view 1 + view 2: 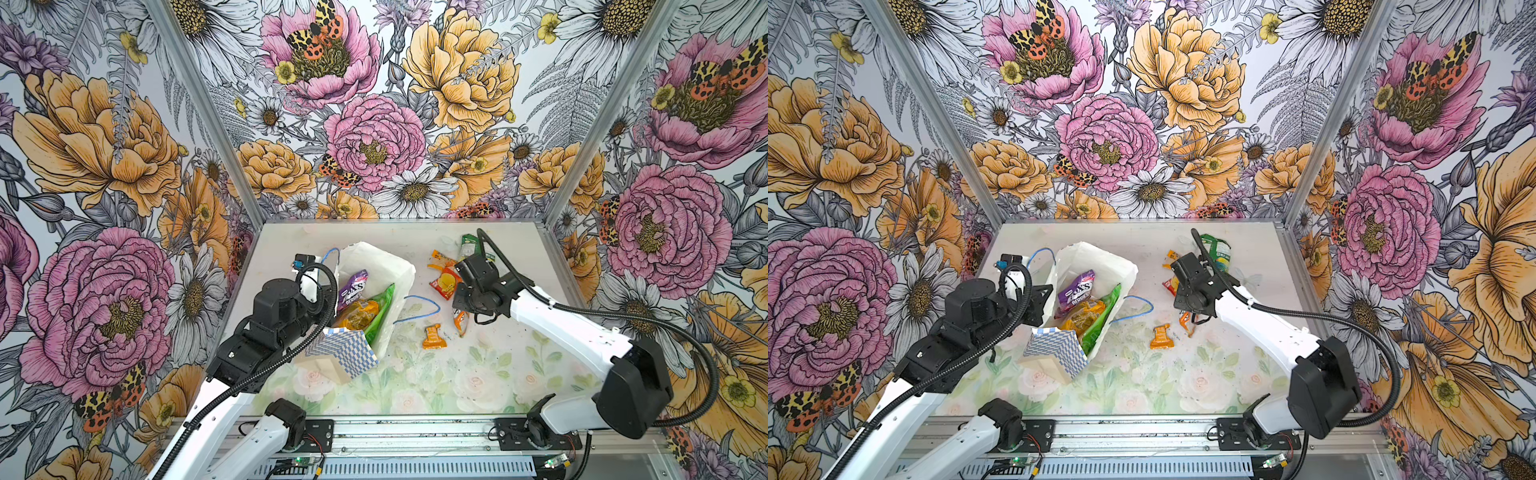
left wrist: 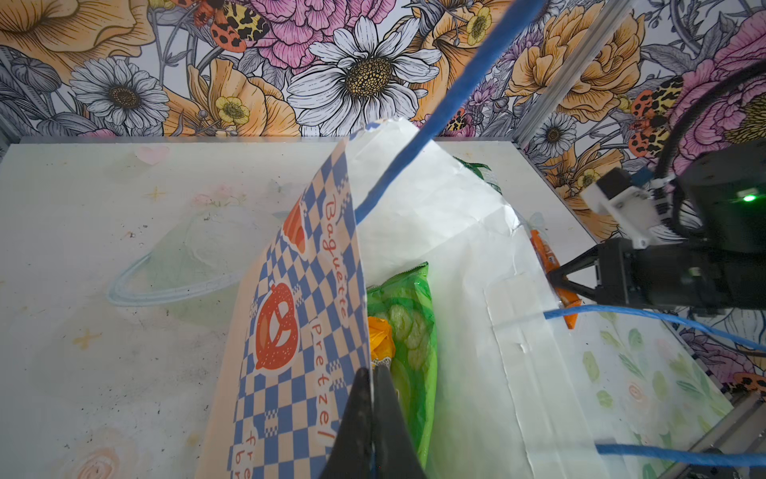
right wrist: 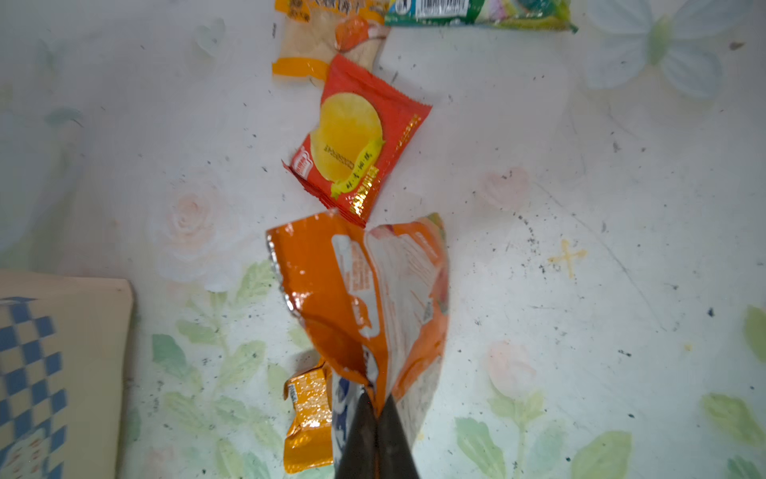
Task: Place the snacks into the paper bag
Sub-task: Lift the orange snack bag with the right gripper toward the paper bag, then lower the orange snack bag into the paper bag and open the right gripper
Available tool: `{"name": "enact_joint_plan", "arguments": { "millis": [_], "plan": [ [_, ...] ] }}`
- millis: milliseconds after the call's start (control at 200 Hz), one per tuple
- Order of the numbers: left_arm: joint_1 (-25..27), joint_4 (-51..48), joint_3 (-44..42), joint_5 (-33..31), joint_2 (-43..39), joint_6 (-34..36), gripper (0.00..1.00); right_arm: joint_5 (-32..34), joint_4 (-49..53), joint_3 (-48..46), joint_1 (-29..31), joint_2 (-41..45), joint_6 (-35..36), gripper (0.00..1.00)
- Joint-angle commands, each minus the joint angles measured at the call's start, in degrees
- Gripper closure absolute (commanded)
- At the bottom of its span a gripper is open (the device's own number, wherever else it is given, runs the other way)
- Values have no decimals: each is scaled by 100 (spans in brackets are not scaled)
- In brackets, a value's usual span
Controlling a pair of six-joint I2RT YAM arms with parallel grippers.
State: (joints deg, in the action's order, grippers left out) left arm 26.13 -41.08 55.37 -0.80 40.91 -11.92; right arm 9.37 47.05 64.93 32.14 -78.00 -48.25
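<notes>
While the right pincer is pressed together on the near end of an orange packet, that packet juts out crumpled past the tips. It is glossy orange on one side, with a pale printed panel on the other and a silver serrated edge.

Left pincer: clamped on the rim of the paper bag. Bag wall is blue-and-cream check with a red pretzel print outside; inside is plain white and creased.

Right wrist view: small orange sachet just beside the tips. A red packet with a yellow disc lies at the orange packet's far edge; touching or not, cannot tell. In both top views the wrist covers most of that grip.

Top views alone show a purple packet in the bag's open mouth. The orange-yellow packet and green packet beside it also show in the left wrist view.

Bag sits left of centre on the tabletop. The orange packet is to its right, apart from it, past a blue cord handle.
</notes>
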Motion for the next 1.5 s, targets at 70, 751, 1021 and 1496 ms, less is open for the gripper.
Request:
{"name": "enact_joint_plan", "arguments": {
  "millis": [70,751,1021,1496],
  "plan": [
    [15,346,-18,-48,-122,147,100,-88,-262,120,-31,816,-291,100],
    [-30,354,-11,13,-135,143,100,-260,-579,2288,417,1224,-448,100],
    [-48,355,-18,-1,-148,146,100,-116,-996,3284,1201,666,-484,100],
    [-47,347,-18,-34,-188,146,100,-152,-2086,3532,2615,-530,-773,100]
  ]
}}
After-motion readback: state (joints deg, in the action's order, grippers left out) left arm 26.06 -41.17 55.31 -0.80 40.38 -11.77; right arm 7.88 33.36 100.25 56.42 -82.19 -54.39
